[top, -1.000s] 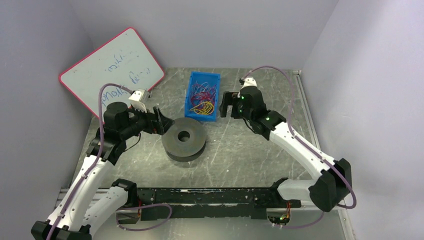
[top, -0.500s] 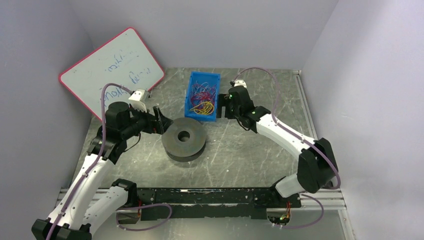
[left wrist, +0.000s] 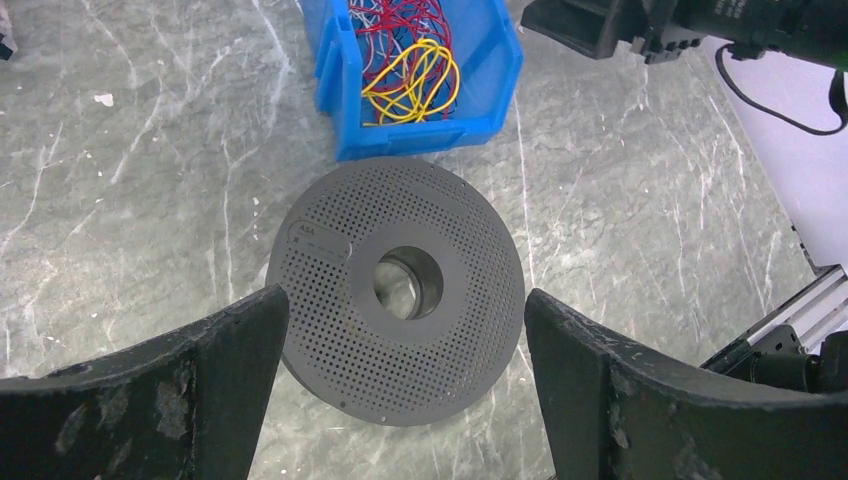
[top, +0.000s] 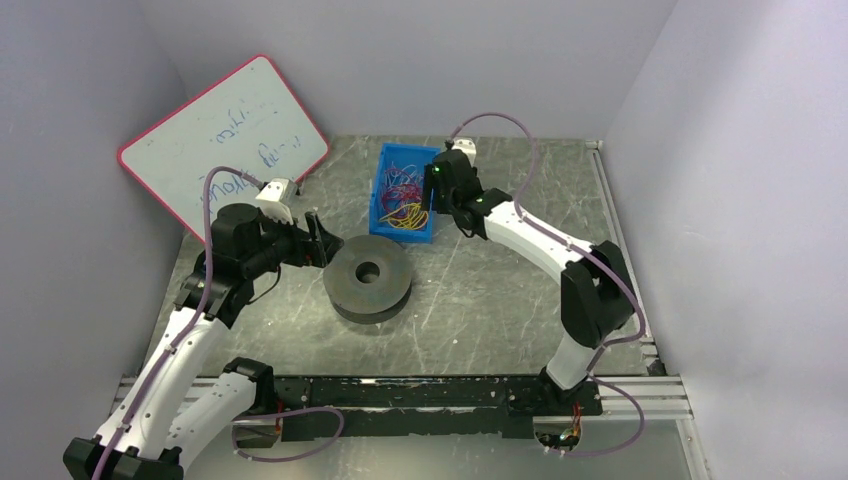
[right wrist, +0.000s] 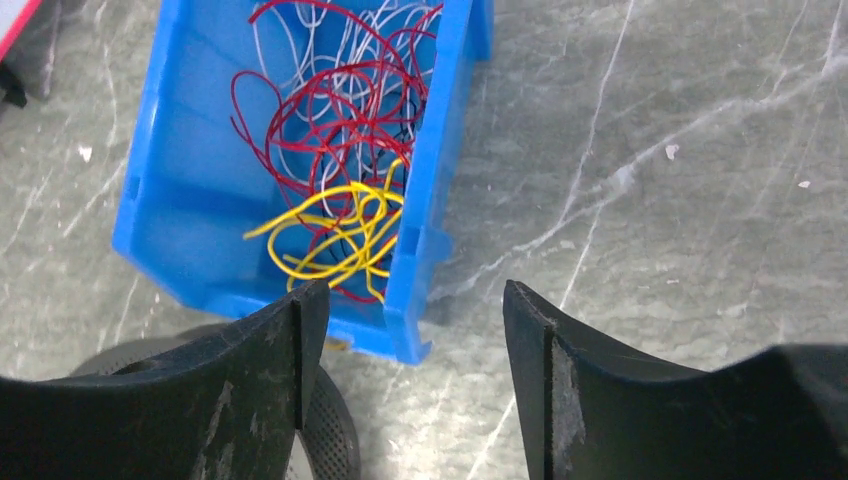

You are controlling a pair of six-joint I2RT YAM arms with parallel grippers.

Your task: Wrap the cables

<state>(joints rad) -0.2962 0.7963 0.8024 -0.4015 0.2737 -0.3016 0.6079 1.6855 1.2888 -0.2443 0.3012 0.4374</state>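
The cables (top: 404, 199) are a tangle of thin red, yellow and pale wires lying in a blue bin (top: 386, 165) at the back middle. They also show in the left wrist view (left wrist: 410, 70) and the right wrist view (right wrist: 335, 130). A grey perforated spool (top: 369, 283) lies flat in front of the bin. My left gripper (top: 322, 240) is open and empty at the spool's left side, and the spool (left wrist: 440, 340) shows between its jaws (left wrist: 405, 302). My right gripper (top: 432, 192) is open and empty over the bin's right wall (right wrist: 435, 170), with nothing held (right wrist: 412, 292).
A red-framed whiteboard (top: 225, 135) leans on the back left wall. A black rail (top: 420, 393) runs along the table's front edge. The spool's rim (right wrist: 335, 440) shows below the right gripper's left finger. The table's right edge has a metal strip (top: 612, 215).
My right arm has swung left and back, bringing its gripper from right of the bin to over the bin's right wall. The left arm and the spool have not moved.
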